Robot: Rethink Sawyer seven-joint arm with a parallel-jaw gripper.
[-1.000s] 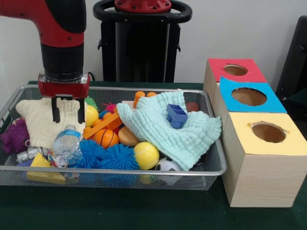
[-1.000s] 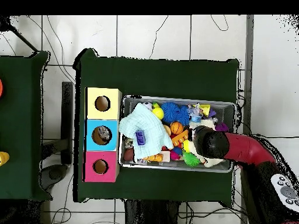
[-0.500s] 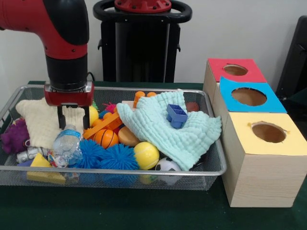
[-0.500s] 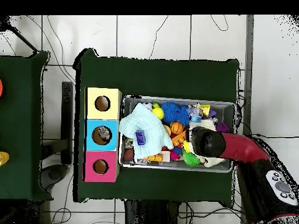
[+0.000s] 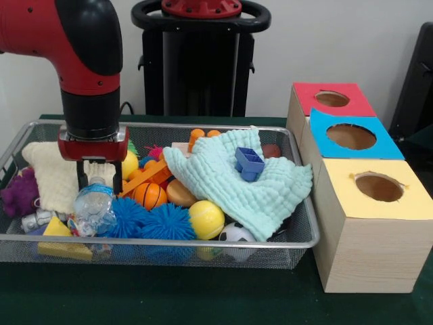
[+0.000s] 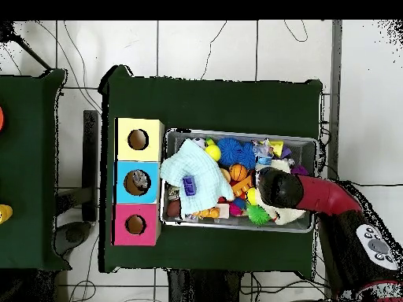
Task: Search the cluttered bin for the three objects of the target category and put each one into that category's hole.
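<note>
Your pincer (image 5: 99,183) hangs open right over the plastic bottle (image 5: 93,204) at the bin's (image 5: 203,242) near edge, so you are on the grab step: drop lower, squeeze it, then carry it to 1 of the 3 holes (image 5: 379,187) beyond.

The light is even and quite bright, without strong glare. Under the wire basket (image 5: 298,237) lies a soft shadow on the green table (image 5: 203,298). The holes in the boxes (image 5: 369,230) right of the basket look dark inside. Nearby things look slightly soft.
</note>
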